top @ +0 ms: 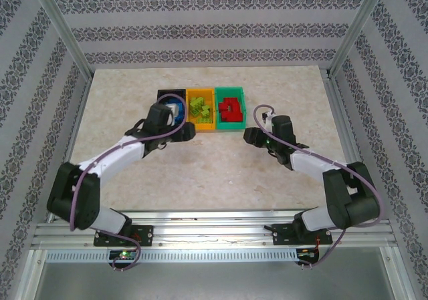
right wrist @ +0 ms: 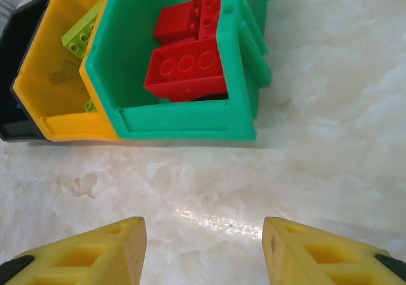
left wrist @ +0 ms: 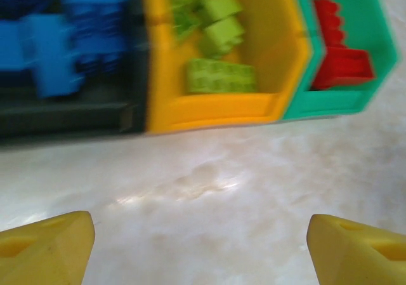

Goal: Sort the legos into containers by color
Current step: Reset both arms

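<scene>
Three bins stand side by side at the table's far middle. The black bin (top: 172,92) holds blue legos (left wrist: 63,37). Lime green legos (left wrist: 219,44) lie in the orange-yellow bin (top: 202,129), and red legos (right wrist: 187,63) in the green bin (top: 231,126). My left gripper (top: 189,131) hovers just in front of the black and orange-yellow bins; it is open with nothing between its yellow fingers (left wrist: 47,247). My right gripper (top: 249,135) sits just right of and in front of the green bin (right wrist: 184,120), also open and empty over bare table.
The marble-patterned tabletop (top: 214,173) stretches in front of the bins. Metal frame posts (top: 60,26) and patterned walls enclose the table on three sides. The left wrist view is motion-blurred.
</scene>
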